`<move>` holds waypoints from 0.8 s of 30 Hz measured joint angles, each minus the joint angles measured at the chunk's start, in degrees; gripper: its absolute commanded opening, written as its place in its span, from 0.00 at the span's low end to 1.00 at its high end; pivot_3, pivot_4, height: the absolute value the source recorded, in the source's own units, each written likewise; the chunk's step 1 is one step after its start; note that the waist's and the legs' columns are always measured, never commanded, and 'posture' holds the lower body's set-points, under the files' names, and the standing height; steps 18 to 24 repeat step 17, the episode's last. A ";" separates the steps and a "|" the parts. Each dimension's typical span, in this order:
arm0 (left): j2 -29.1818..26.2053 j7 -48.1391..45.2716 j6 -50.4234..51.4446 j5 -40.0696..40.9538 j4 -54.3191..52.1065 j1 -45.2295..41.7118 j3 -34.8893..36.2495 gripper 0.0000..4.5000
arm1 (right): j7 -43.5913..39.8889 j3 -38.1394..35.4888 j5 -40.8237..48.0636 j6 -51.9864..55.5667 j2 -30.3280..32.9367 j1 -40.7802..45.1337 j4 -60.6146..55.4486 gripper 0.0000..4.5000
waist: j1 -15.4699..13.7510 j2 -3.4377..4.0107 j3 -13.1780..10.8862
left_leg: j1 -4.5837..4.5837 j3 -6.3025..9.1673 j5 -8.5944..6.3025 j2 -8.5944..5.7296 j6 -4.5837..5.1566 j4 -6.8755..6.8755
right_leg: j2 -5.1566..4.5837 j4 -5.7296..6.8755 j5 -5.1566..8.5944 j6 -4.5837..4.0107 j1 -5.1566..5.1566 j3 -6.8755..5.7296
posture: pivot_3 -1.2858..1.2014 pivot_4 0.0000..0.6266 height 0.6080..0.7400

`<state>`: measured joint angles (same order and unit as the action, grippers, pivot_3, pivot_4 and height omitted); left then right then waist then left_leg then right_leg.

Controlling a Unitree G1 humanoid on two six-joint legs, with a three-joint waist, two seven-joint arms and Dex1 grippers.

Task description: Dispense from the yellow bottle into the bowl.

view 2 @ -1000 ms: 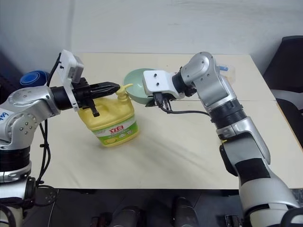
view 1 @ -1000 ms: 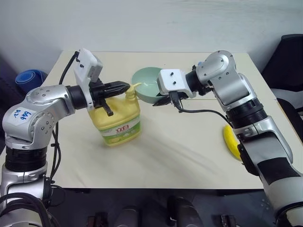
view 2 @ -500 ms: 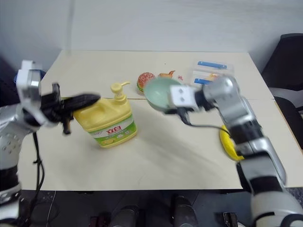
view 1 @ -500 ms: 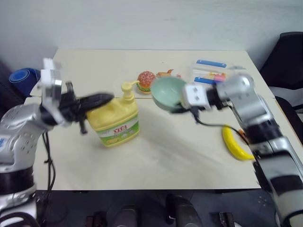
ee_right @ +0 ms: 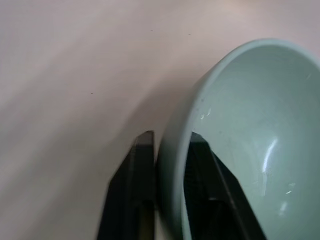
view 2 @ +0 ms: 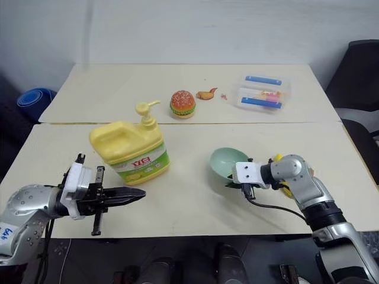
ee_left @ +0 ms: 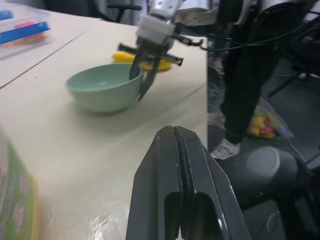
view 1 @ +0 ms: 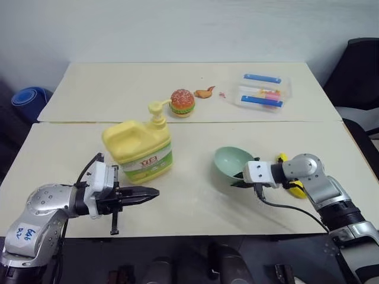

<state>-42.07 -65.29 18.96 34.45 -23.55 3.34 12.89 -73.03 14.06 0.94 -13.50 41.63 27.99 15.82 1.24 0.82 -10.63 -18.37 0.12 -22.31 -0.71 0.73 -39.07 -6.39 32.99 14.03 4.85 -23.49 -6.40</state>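
Observation:
The yellow bottle point(view 1: 139, 151) stands upright left of the table's middle, its pump spout point(view 1: 157, 109) pointing right. The bowl point(view 1: 232, 163) rests on the table to its right, well apart from the spout. My right gripper point(view 1: 240, 177) is at the bowl's near rim; the right wrist view has one finger point(ee_right: 142, 190) outside the wall and the other inside, shut on the bowl point(ee_right: 250, 125). My left gripper point(view 1: 151, 192) is shut and empty, well above the table in front of the bottle, pointing right.
A banana point(view 1: 293, 186) lies just behind my right wrist. A toy burger point(view 1: 182, 102), a small orange piece point(view 1: 205, 92) and a clear box point(view 1: 263, 90) sit on the far half of the table. A black chair point(view 1: 361, 77) stands at the right.
My right arm carried the bowl from beside the pump spout down and rightward onto the table. My left gripper left the pump top and dropped to the front, still shut.

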 measured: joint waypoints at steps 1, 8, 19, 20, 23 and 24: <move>0.03 0.17 -1.14 -1.08 1.02 1.28 0.09 0.09 | -0.25 -0.83 1.20 -0.78 0.29 -1.44 -0.94 0.43 | -0.16 0.00 0.00 | -0.02 0.02 -0.01 0.01 0.01 0.02 | 0.00 -0.01 0.00 0.00 0.00 -0.04 | 0.52 0.24 1.00; 1.24 2.23 -15.64 -9.60 11.46 6.53 3.95 0.56 | -2.52 -13.83 22.15 4.73 3.47 -24.15 -20.36 0.99 | -2.70 0.03 -0.01 | 0.00 0.00 -0.16 -0.02 0.28 -0.05 | -0.11 -0.29 -0.01 0.01 0.10 -0.01 | 0.52 0.24 1.00; 2.23 4.88 -30.38 -17.83 20.29 13.04 4.52 0.70 | -1.03 -27.36 26.59 2.88 4.18 -40.26 -21.45 1.00 | -2.66 -0.03 0.02 | 0.07 -0.23 -0.52 0.07 0.59 -0.04 | -0.13 -0.31 -0.02 -0.03 0.07 0.17 | 0.52 0.24 1.00; 2.23 4.88 -30.38 -17.83 20.29 13.04 4.52 0.70 | -1.03 -27.36 26.59 2.88 4.18 -40.26 -21.45 1.00 | -2.66 -0.03 0.02 | 0.07 -0.23 -0.52 0.07 0.59 -0.04 | -0.13 -0.31 -0.02 -0.03 0.07 0.17 | 0.52 0.24 1.00; 2.23 4.88 -30.38 -17.83 20.29 13.04 4.52 0.70 | -1.03 -27.36 26.59 2.88 4.18 -40.26 -21.45 1.00 | -2.66 -0.03 0.02 | 0.07 -0.23 -0.52 0.07 0.59 -0.04 | -0.13 -0.31 -0.02 -0.03 0.07 0.17 | 0.52 0.24 1.00; 2.23 4.88 -30.38 -17.83 20.29 13.04 4.52 0.70 | -1.03 -27.36 26.59 2.88 4.18 -40.26 -21.45 1.00 | -2.66 -0.03 0.02 | 0.07 -0.23 -0.52 0.07 0.59 -0.04 | -0.13 -0.31 -0.02 -0.03 0.07 0.17 | 0.52 0.24 1.00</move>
